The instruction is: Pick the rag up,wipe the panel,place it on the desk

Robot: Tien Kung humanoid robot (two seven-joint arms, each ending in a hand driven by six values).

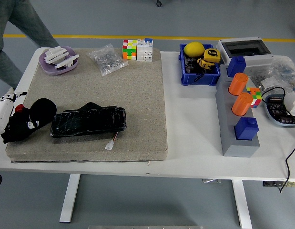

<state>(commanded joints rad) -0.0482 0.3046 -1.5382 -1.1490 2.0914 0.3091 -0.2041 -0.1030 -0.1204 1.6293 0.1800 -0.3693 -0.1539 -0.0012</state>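
— Where is your rag (36, 114) right now?
— It sits bunched and black on the beige mat (137, 95), near the mat's left edge, touching the left end of the panel (88, 121) from the panel's 9 o'clock side.
— And the panel?
— A dark, glossy slab lying lengthwise on the mat's near-left part. A small white connector (109, 144) on thin wires rests at its 5 o'clock, just beside the near edge.
— What is your left hand (15, 125) doing?
— It comes in at the picture's left edge, white with small black marks, right against the rag at its 9 o'clock. The fingers are open beside the cloth, not clenched on it; white on black shows the line.
— What else is around?
— At the panel's 11 o'clock, a purple dish (57, 61) with white pieces; at 12 o'clock, a clear bag (107, 59) of small parts; at 1 o'clock, two cubes (137, 49). Well off at 3 o'clock on the white table (195, 143) stand a blue bin (199, 67) and a grey block (235, 129) with orange cylinders (239, 94).
— Anyone nearby?
— A person's legs (14, 33) stand at the far-left corner.
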